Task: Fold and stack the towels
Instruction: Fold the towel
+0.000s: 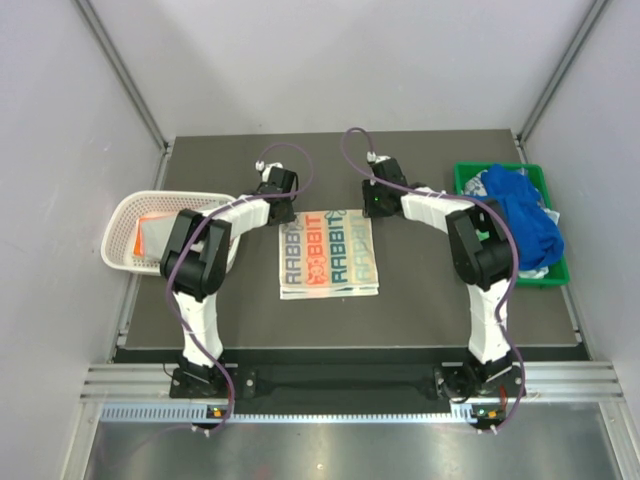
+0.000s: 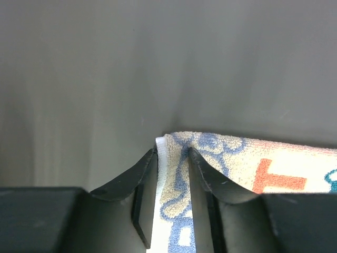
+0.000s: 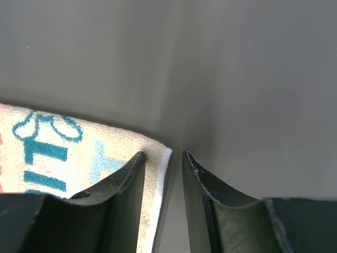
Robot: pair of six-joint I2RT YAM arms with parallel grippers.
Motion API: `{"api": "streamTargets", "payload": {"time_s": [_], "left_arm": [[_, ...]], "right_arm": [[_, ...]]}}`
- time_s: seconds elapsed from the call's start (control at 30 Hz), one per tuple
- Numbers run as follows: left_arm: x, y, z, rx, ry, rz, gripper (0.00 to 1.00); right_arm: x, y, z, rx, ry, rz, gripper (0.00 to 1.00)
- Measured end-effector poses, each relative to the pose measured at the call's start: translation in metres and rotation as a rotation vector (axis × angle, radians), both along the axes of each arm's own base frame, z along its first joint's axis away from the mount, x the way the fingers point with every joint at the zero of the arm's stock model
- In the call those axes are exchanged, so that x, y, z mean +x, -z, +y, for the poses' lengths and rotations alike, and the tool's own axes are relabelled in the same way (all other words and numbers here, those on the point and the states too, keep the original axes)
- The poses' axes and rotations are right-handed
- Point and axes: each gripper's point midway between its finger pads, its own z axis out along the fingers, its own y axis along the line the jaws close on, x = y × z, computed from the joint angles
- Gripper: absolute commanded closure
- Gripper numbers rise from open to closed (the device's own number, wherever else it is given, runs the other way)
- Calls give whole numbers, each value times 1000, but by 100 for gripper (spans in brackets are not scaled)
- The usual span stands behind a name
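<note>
- The basket sits at the tabletop's left edge, with the orange towel lying inside it, well apart from both grippers.
- The left gripper is down at the far left corner of the lettered towel.
- In the left wrist view its jaws stand a narrow way apart, astride that corner. The white hem lies against the left finger, and the right finger rests over the printed cloth. The cloth fills the gap, and I cannot tell whether it is pinched.
- The lettered towel lies flat in the middle of the tabletop, between the two arms and nearer than both grippers. Each far corner is at a gripper.
- It looks close to square, so no long axis is clear. Its edges run roughly parallel to the tabletop's edges, and the rows of lettering run from near to far. Stacked edges show along its near side.
- The right gripper is down at the towel's far right corner.
- Its jaws are apart. The corner reaches just past the left finger, and bare tabletop shows between the hem and the right finger.
- The bin sits at the right edge, with the blue towel heaped in it and spilling over its right rim.
</note>
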Motion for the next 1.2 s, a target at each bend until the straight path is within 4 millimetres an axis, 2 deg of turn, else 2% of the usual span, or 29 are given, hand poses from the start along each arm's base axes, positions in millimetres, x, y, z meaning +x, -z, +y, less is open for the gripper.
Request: {"api": "streamTargets", "payload": {"time_s": [0.2, 0.3, 0.43, 0.53, 0.7, 0.83, 1.07, 1.2], "left_arm": [[4, 0, -3, 1, -1, -11, 76], [6, 0, -6, -4, 1, -18, 84], [7, 0, -8, -6, 5, -24, 85], [8, -1, -9, -9, 9, -35, 87], [13, -1, -10, -13, 19, -62, 97], [18, -4, -12, -14, 30, -90, 100], [34, -17, -16, -21, 41, -168, 100], [47, -33, -21, -41, 52, -247, 100]], "right_arm": [[4, 0, 1, -4, 5, -20, 72], [6, 1, 2, -5, 1, -27, 81], [8, 0, 2, 0, 1, -36, 92], [10, 0, 1, 6, 4, -45, 96], [13, 1, -1, 38, 9, -66, 100], [17, -1, -5, 51, 17, -82, 100], [31, -23, -12, 102, 40, -156, 100], [40, -48, -17, 146, 52, -218, 100]]}}
